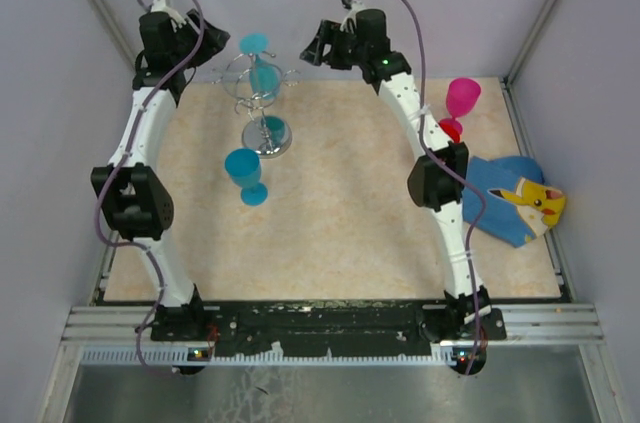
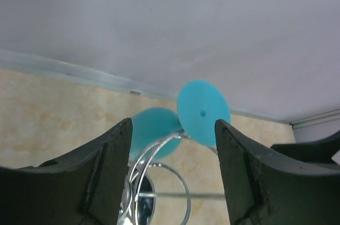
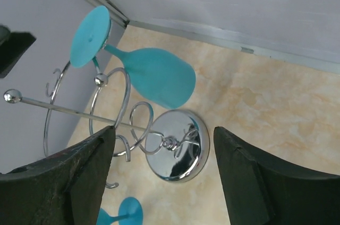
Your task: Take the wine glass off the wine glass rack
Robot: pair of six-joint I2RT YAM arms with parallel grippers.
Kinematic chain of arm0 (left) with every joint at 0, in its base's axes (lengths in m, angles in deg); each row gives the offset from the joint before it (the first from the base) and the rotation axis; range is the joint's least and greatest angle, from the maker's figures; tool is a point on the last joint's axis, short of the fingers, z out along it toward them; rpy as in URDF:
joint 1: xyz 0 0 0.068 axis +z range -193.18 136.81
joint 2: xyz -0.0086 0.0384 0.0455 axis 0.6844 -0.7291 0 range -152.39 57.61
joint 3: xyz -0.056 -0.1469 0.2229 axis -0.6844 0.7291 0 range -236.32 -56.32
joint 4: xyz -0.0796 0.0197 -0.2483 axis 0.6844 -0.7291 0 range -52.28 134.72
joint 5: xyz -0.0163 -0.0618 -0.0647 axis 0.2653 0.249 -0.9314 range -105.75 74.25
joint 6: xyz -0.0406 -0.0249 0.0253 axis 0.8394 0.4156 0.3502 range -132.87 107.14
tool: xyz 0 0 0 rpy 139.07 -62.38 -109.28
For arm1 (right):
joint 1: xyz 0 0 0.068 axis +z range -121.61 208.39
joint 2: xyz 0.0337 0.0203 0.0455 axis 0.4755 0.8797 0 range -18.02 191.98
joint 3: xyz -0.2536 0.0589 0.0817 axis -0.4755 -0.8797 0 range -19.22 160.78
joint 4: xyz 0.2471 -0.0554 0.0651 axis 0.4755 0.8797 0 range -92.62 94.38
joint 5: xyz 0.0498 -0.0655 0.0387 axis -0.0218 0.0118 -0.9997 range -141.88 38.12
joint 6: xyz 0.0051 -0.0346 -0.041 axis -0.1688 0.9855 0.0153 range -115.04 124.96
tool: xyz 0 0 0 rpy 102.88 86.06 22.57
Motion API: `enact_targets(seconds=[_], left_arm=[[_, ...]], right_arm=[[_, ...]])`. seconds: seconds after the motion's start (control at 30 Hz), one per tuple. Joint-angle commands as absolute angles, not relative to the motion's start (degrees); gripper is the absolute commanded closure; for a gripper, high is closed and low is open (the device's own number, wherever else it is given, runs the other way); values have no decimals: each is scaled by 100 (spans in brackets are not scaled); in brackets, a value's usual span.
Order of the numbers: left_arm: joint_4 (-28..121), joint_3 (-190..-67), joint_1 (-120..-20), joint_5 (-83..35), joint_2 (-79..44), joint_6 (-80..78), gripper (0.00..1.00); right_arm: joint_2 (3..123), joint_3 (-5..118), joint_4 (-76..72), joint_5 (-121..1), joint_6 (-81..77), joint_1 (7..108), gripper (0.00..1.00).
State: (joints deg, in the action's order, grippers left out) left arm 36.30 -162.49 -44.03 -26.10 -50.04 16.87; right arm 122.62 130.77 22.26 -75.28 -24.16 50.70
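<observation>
The silver wire wine glass rack (image 1: 262, 103) stands on its round disc base (image 3: 178, 145) at the back left of the table. A teal wine glass (image 1: 262, 68) hangs upside down from its curled arms, foot up (image 2: 203, 112), bowl down (image 3: 156, 76). My left gripper (image 2: 172, 177) is open and empty, raised at the rack's left, with the glass foot and wire loops beyond its fingers. My right gripper (image 3: 162, 182) is open and empty, raised at the rack's right, looking down on the base.
A second teal glass (image 1: 245, 175) stands on the table in front of the rack. A pink glass (image 1: 460, 103) stands at the back right, beside a blue cloth with a yellow figure (image 1: 515, 198). Walls close in on three sides.
</observation>
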Motion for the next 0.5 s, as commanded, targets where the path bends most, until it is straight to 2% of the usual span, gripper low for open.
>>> enact_targets(seconds=[0.0,0.13,0.3,0.47], left_arm=[[3811,-17250,-4293,-3142,-5766,2051,33],[4059,-17817,-4199,-3405,-6310,2374,39],[3891,-18734,-4192,-3730,-7004,2725,41],[4048,-18724,-4171,-4108,-7336,3225,46]], right_arm=[[11537,12899,2178,-7443,-2011,5089,25],[11243,12817,2434,-7201,-1662,5052,22],[10874,12595,2563,-7151,-1509,4937,22],[10498,12073,2463,-7037,-1397,4865,21]])
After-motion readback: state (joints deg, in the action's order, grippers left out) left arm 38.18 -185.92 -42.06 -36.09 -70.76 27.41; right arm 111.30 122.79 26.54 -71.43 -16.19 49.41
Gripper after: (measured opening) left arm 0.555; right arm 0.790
